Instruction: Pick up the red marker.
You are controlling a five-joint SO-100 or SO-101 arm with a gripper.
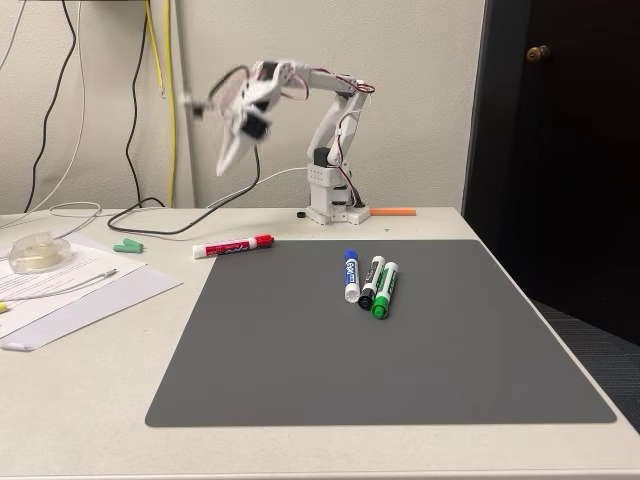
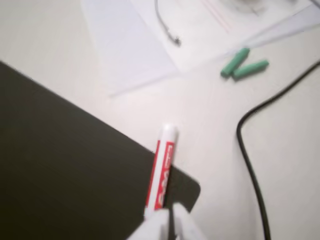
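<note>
The red marker lies on the table at the back left corner of the grey mat, red cap to the right in the fixed view. My gripper hangs high in the air above and behind it, blurred, fingers pointing down and holding nothing. In the wrist view the red marker lies across the mat's corner, white end pointing up the picture. The gripper's white fingertips come in at the bottom edge, pressed close together, and cover the marker's lower end.
Blue, black and green markers lie side by side on the mat. An orange stick sits by the arm's base. Papers, a tape roll, green pieces and a black cable lie to the left.
</note>
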